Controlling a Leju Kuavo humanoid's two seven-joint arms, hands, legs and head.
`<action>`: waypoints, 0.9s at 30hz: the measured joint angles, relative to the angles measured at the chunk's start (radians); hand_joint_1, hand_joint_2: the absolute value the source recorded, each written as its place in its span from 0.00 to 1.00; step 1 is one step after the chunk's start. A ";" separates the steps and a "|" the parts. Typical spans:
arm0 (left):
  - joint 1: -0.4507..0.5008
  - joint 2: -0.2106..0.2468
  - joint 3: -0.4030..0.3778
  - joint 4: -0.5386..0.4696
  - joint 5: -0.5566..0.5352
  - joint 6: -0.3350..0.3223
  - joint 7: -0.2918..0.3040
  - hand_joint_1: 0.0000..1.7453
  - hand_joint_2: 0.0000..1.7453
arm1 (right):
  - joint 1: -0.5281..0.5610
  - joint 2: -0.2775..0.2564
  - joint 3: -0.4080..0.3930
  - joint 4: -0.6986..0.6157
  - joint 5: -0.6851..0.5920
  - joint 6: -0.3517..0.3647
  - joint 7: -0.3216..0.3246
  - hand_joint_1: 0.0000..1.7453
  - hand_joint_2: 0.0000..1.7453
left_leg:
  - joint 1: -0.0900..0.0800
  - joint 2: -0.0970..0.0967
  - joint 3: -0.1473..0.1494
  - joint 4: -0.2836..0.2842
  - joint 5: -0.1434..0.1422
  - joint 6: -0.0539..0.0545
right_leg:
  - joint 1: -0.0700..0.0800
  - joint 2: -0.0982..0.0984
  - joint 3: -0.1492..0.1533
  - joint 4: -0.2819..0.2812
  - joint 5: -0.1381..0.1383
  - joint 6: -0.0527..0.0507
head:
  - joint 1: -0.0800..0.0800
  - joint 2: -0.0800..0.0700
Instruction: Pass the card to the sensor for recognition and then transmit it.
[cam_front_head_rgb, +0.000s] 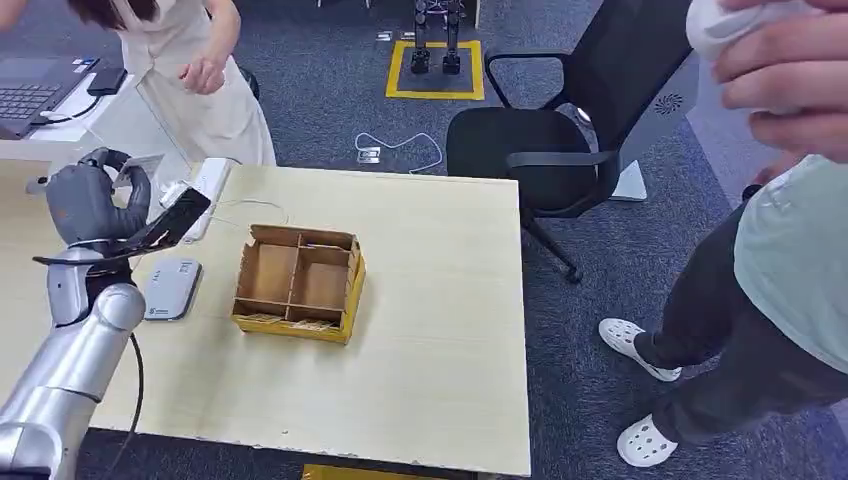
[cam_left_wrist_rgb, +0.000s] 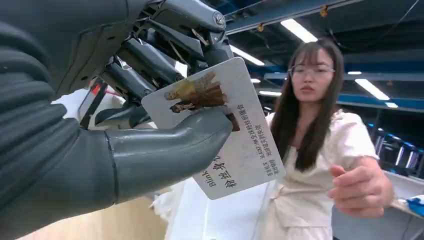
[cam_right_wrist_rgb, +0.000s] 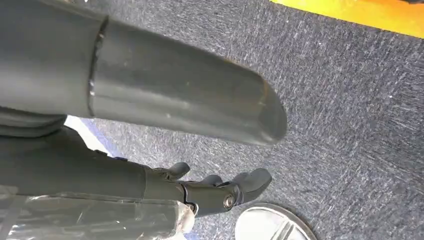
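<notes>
- The left hand (cam_front_head_rgb: 95, 205) pinches the card (cam_left_wrist_rgb: 220, 125) between thumb and fingers, raised above the grey sensor (cam_front_head_rgb: 172, 288) on the table (cam_front_head_rgb: 440, 380).
- Card looks thin, stiff, slick — gripped with the thumb across the print side.
- Right hand (cam_right_wrist_rgb: 215, 192) hangs with fingers loosely apart, holding nothing.

Bright, even indoor light; long white ceiling strip lamps (cam_left_wrist_rgb: 300, 30) glow at one o'clock in the left wrist view. The pale wooden table (cam_front_head_rgb: 440, 330) carries only soft shadows. The thick grey thumb (cam_right_wrist_rgb: 175, 100) looms blurred, close to the lens
</notes>
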 joint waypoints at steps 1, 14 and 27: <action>-0.003 0.000 -0.005 0.000 -0.003 0.001 0.000 1.00 1.00 | -0.002 0.002 0.003 0.004 0.000 0.000 -0.001 0.00 0.00 | 0.000 0.000 0.000 0.000 0.000 0.000 | 0.000 0.000 0.000 0.000 0.000 0.000 | 0.000 0.000; -0.094 -0.052 -0.105 0.066 -0.049 0.047 0.031 1.00 1.00 | -0.044 0.022 0.048 0.061 -0.045 0.002 -0.047 0.00 0.00 | 0.000 0.001 0.000 0.000 0.000 0.000 | 0.000 0.001 -0.001 0.000 0.000 0.000 | 0.000 0.000; -0.094 -0.075 -0.117 0.117 -0.027 0.150 0.010 1.00 1.00 | -0.053 0.028 0.077 0.079 -0.076 0.001 -0.052 0.00 0.00 | 0.000 0.001 -0.001 0.000 0.000 0.000 | 0.000 0.001 -0.001 0.000 0.000 0.000 | 0.000 0.000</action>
